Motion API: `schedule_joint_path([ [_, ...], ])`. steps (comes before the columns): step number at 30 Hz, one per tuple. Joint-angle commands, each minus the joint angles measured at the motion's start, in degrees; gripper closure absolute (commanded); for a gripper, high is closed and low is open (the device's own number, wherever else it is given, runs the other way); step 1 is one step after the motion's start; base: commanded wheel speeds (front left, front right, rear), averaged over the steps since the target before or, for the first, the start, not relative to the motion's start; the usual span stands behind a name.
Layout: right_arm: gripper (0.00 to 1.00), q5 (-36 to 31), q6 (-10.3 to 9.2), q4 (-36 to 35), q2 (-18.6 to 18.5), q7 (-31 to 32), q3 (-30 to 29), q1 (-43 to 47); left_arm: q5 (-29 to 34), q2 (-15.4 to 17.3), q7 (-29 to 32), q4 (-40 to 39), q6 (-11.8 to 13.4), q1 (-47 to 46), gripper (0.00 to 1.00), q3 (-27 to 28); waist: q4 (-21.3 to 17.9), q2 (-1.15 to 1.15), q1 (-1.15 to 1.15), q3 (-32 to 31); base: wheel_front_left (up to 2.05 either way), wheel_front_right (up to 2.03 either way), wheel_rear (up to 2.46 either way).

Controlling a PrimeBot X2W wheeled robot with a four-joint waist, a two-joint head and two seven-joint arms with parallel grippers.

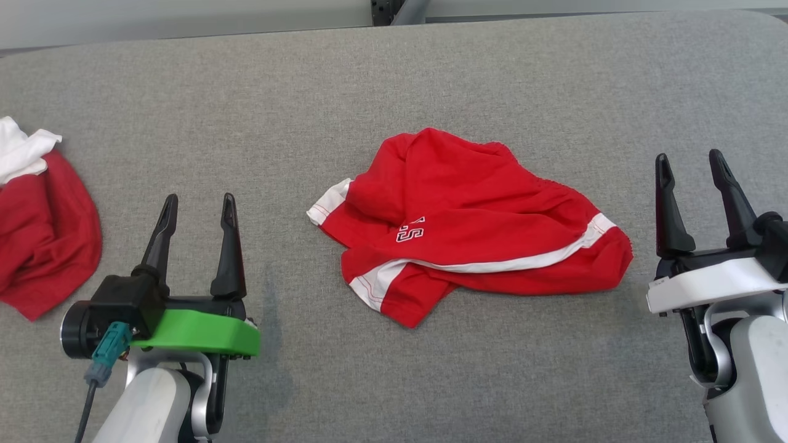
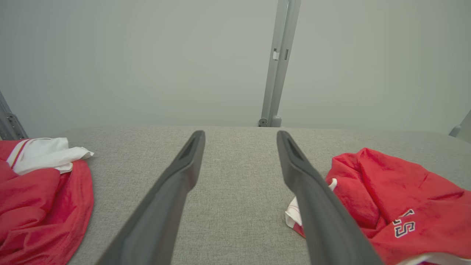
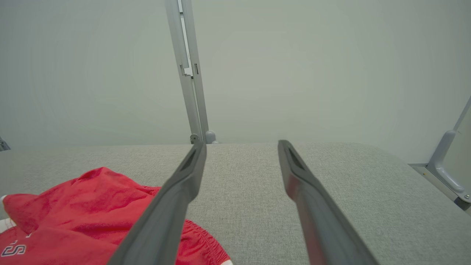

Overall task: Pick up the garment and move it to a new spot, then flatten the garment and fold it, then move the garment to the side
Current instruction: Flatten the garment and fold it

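Observation:
The garment (image 1: 468, 224) is a pair of red shorts with white trim and white lettering, lying crumpled in the middle of the grey table (image 1: 394, 74). My left gripper (image 1: 198, 204) hovers open to its left, fingers apart and empty. My right gripper (image 1: 689, 161) stands open to the right of the shorts, nothing between its fingers. In the left wrist view the garment (image 2: 401, 206) lies right of my left gripper (image 2: 240, 135). Seen from the right wrist, the garment (image 3: 84, 213) is at the lower left of my right gripper (image 3: 241, 143).
A second red and white pile of cloth (image 1: 43, 221) lies at the table's left edge, also seen as the pile (image 2: 40, 198) in the left wrist view. A grey metal post (image 2: 278, 62) stands behind the table's far edge.

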Motion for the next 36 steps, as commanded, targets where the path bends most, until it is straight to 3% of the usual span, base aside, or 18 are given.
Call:
schedule_joint_path([
  [1, 0.0, -0.46, -0.08, -0.79, 0.21, 0.51, 0.04, 1.0, -0.5, -0.02, -0.1, -0.08, 0.37, 0.85, 0.0, -0.02, -0.05, 0.0, 0.0, -0.71, 0.0, 0.0, 0.0],
  [14, 0.0, -0.03, -0.08, -2.86, 1.29, 2.39, -0.26, 3.05, -0.49, 0.47, 1.44, -0.68, -0.49, 1.38, 0.0, -1.88, 0.09, 0.0, 0.0, -1.33, 0.0, 0.0, 0.0],
  [27, 0.0, 0.93, -0.08, -2.23, 1.95, 2.44, 1.27, 1.66, -6.08, -1.77, 17.21, 2.41, -8.34, 1.08, 0.0, -12.32, -1.6, 0.0, 0.0, 1.52, 0.0, 0.0, 0.0],
  [36, 0.0, 1.29, -0.08, -0.99, 1.94, 1.86, 1.58, 1.04, -8.56, -3.68, 18.54, 9.2, -10.13, -0.95, 0.0, -12.9, -3.88, 0.0, 0.0, 3.82, 0.0, 0.0, 0.0],
])
